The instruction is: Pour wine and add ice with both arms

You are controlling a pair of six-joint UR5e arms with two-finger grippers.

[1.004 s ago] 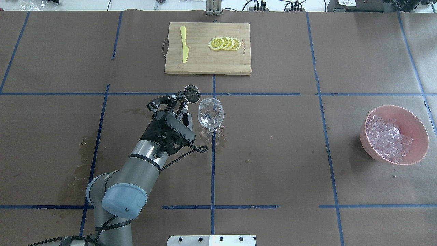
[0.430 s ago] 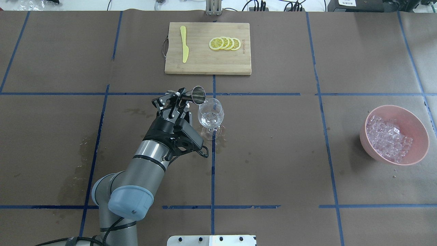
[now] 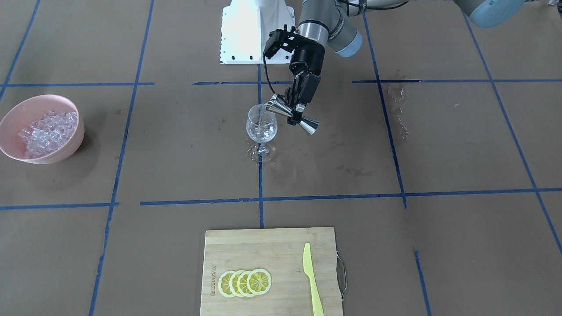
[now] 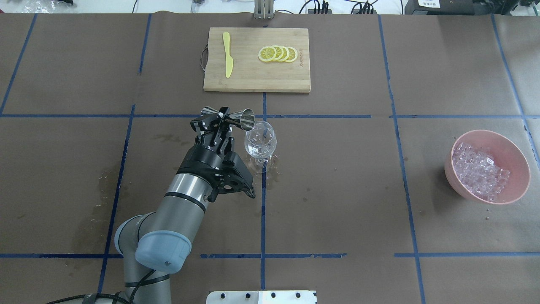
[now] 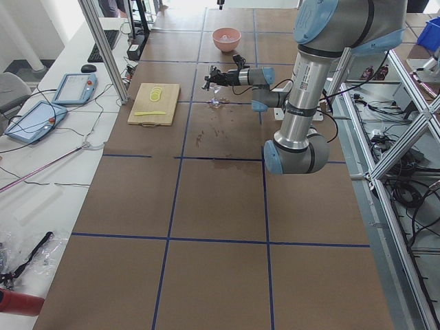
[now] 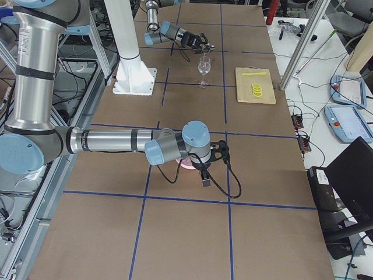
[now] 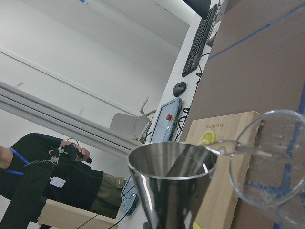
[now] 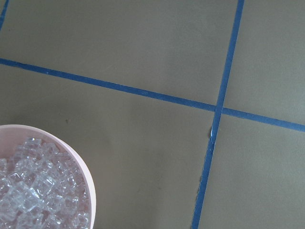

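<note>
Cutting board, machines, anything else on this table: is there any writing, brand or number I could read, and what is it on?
No text here can be read with certainty.
Cutting board: a brand mark burnt in along the short edge beside the lemon slices, too small to read; blurred in the left wrist view as well.
White label on a dark box beyond the table's far edge: printed, but too small to read.

table [image 4: 337, 190] is covered with brown paper | blue tape lines [image 4: 263, 211] are laid across it as a grid | white bench [image 5: 41, 185] is set alongside, keyboard [image 5: 110, 39] and two pendants [image 5: 72, 87] laid on it | grey chair [image 7: 128, 126] is seen before a white wall [image 7: 57, 52]
</note>
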